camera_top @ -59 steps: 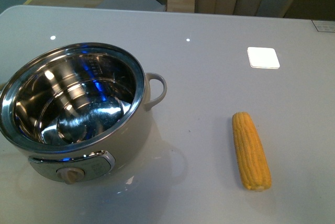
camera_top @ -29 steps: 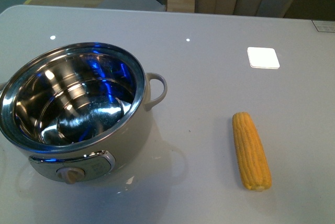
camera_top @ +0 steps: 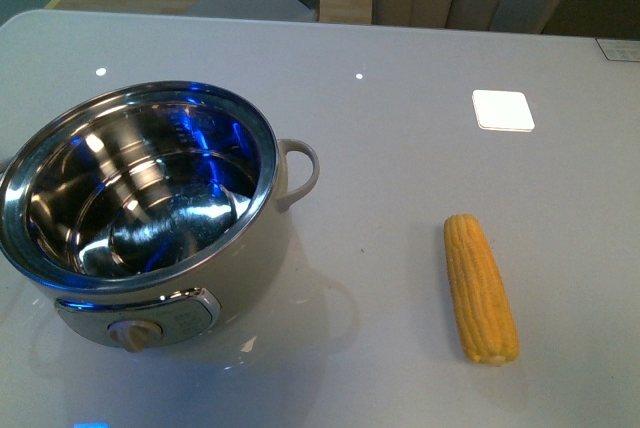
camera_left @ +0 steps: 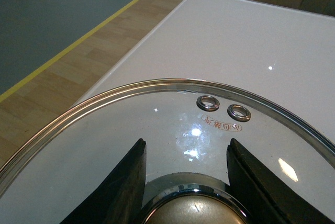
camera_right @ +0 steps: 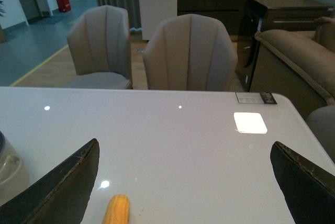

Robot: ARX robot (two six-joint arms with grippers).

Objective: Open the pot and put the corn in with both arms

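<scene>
Corn (camera_top: 480, 288): flat on table (camera_top: 400, 98), well apart from pot (camera_top: 250, 258), at about 4 o'clock of it, long axis near 12-to-6; pot uncovered, steel bowl empty. Right gripper (camera_right: 184, 145): spread wide, gripping nothing; lower over cob's middle; close across cob, not along it; grip firmly, rounded kernels probably slippery. Left gripper (camera_left: 187, 145): clamped on knob (camera_left: 191, 211) of glass lid (camera_left: 157, 124); set lid down on table toward 9 o'clock, away from pot mouth, and let go before transfer.
</scene>
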